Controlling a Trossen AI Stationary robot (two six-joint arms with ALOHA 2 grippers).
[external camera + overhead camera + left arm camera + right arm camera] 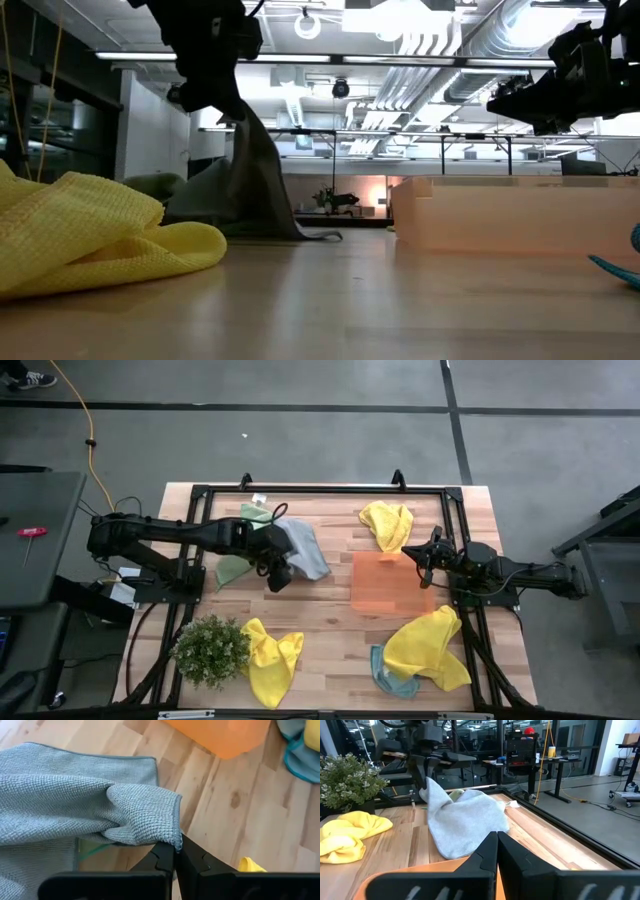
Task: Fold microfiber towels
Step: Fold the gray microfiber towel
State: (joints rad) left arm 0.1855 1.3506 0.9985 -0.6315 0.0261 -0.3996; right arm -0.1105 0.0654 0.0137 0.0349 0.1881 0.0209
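Note:
My left gripper is shut on a grey-blue microfiber towel at the table's left middle, and the wrist view looks along its fingers. In the low view the towel hangs from the gripper down to the table. A pale green towel lies partly under it. Yellow towels lie at the far right, the near middle and the near right, this last one on a teal towel. My right gripper is shut on nothing, held level above the table at the right. My left gripper pinches the grey-blue towel at a bunched, hemmed edge by a corner between its two fingers. The fingers slant downward from the table's left side. The held part is lifted, and the rest slopes down slack, its lower part resting on the table.
An orange square box stands between the two grippers. A potted green plant stands at the near left. A black frame runs round the table's edges. Bare wood shows at the near middle.

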